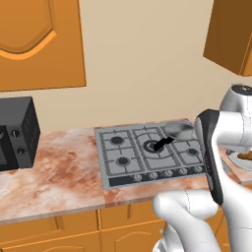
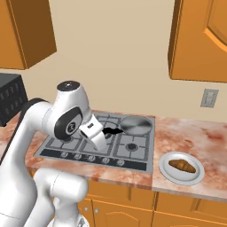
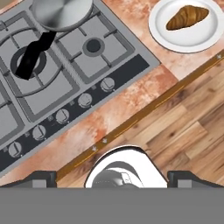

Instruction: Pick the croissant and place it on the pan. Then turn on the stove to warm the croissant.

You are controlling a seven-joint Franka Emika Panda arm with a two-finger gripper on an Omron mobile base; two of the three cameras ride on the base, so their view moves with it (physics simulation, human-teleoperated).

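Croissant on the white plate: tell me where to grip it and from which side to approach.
Grip the croissant across its thick middle, coming straight down from above. It lies flat on the plate, so its sides are low, and its tapered ends offer less to hold.

Counter (image 2: 208,142): stove (image 2: 133,154), plate (image 2: 197,177), microwave (image 1: 17,133).

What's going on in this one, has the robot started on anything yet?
Nothing is handled yet. The hand is open and empty, above the counter's front edge. The croissant lies on a white plate to the right of the stove. The pan sits empty on the stove's back right burner.
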